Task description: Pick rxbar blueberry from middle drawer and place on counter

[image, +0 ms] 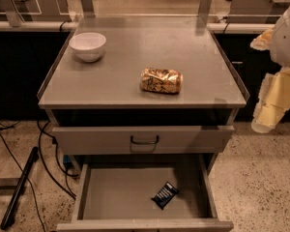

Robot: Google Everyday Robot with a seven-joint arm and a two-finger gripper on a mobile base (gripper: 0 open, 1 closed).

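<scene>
The rxbar blueberry (pixel 165 195), a small dark wrapper with white lettering, lies flat on the floor of the open middle drawer (pixel 116 197), towards its right front. The counter (pixel 135 57) is the grey cabinet top above it. My gripper (pixel 273 103) hangs at the right edge of the view on the white and pale yellow arm. It is beside the counter's right side well above the height of its top, up and to the right of the bar and well apart from it. It holds nothing that I can see.
A white bowl (pixel 87 46) stands at the counter's back left. A gold-and-brown can (pixel 161 80) lies on its side near the counter's front middle. The drawer front (pixel 145 140) with a black handle sits above the open drawer. Cables (pixel 19 178) run over the floor at left.
</scene>
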